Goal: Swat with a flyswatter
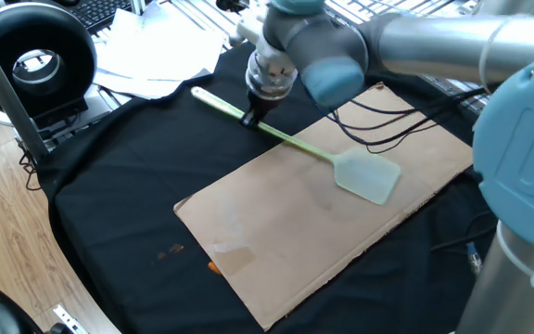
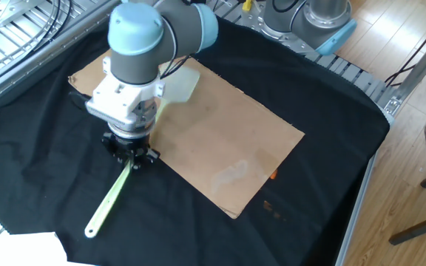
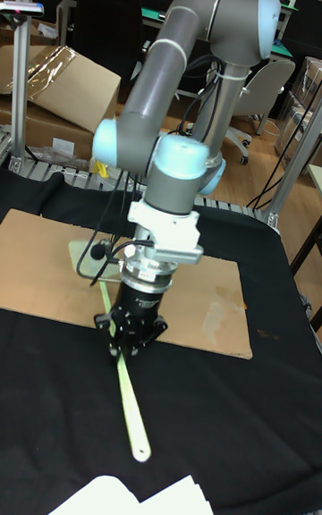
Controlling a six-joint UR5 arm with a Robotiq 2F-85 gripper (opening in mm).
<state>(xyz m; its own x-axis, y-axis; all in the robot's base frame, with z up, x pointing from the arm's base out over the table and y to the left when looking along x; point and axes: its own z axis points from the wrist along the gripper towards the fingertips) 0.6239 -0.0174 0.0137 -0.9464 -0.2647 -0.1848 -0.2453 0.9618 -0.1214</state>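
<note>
One fixed view: gripper (image 1: 250,118) low over the black cloth (image 1: 109,176), jaws pinching the flyswatter (image 1: 295,142) partway along its handle. Mesh head blurred, down on or just above the cardboard sheet (image 1: 276,232) near its far side; contact impossible to confirm. Free handle end pointing toward the papers (image 1: 146,60).

The other fixed view: gripper (image 2: 130,156) at the cardboard sheet's (image 2: 228,133) near-left edge, flyswatter (image 2: 111,205) handle trailing out over the black cloth (image 2: 331,111), head partly hidden behind the wrist.

Tall fixed view: gripper (image 3: 130,337) pointing straight down, flyswatter (image 3: 131,415) handle running toward the camera, head lying low over the cardboard sheet (image 3: 219,309) behind the arm.

Likely step: bottom of a swat stroke. Next move, by judgement: tilt the wrist to lift the head clear, keeping the pinch firm against handle slip, then strike down again flat onto the cardboard.
</note>
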